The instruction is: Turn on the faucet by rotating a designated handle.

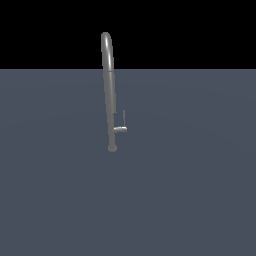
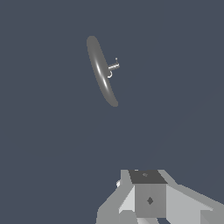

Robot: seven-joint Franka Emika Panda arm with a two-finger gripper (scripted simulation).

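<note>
Standing Faucet, Pincer Well Apart

Standing upright on a flat slate-blue surface (image 1: 190, 200), the tall slim grey metallic faucet (image 1: 108, 85) carries its tiny grey L-shaped handle (image 1: 121, 128) low on one side. The grey blocky pincer (image 2: 148, 201) sits well apart from both. Whether it is clenched or released cannot be told. No writing shows.

no readable text, labels or signs

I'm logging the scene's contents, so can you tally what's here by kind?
Faucet: 1
Handle on the faucet's side: 1
Gripper, visible only in the wrist view, well away from the faucet: 1
Total: 3
</note>
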